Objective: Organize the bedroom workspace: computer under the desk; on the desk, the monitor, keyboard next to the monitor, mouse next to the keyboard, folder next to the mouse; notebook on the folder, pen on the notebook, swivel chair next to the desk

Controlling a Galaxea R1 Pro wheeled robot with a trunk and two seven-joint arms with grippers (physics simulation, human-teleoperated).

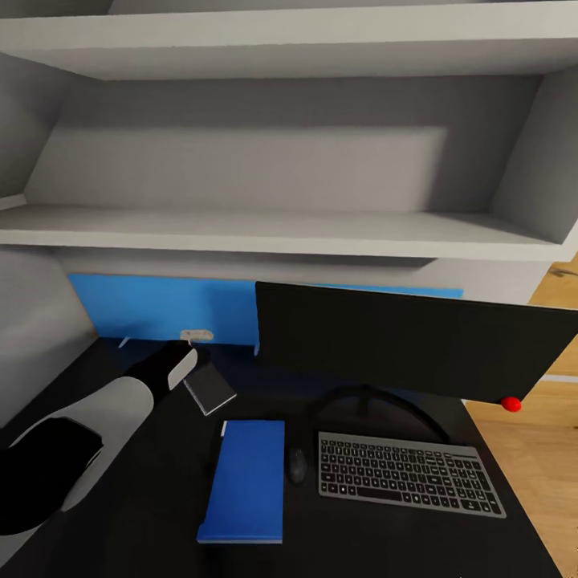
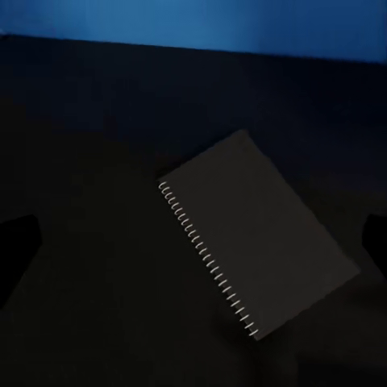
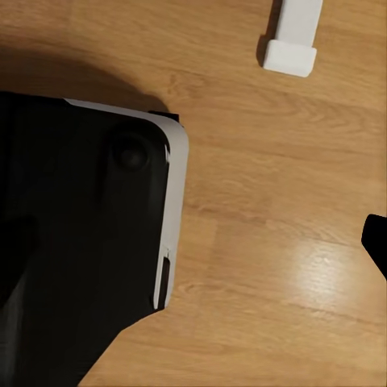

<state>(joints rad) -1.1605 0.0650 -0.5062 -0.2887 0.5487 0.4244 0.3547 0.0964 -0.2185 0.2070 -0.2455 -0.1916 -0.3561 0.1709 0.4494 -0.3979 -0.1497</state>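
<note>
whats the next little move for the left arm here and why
Probably lower the left gripper straight onto the notebook and close on it. The left wrist view shows the notebook lying flat on the desk, between the spread fingertips but nearer the right one and not yet gripped. The folder already lies beside the mouse, with nothing on top, so the notebook looks due next.

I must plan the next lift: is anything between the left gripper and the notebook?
Nothing visible is. The left gripper hangs over the notebook, which lies bare on the desk, with the fingertips spread to either side of it.
</note>
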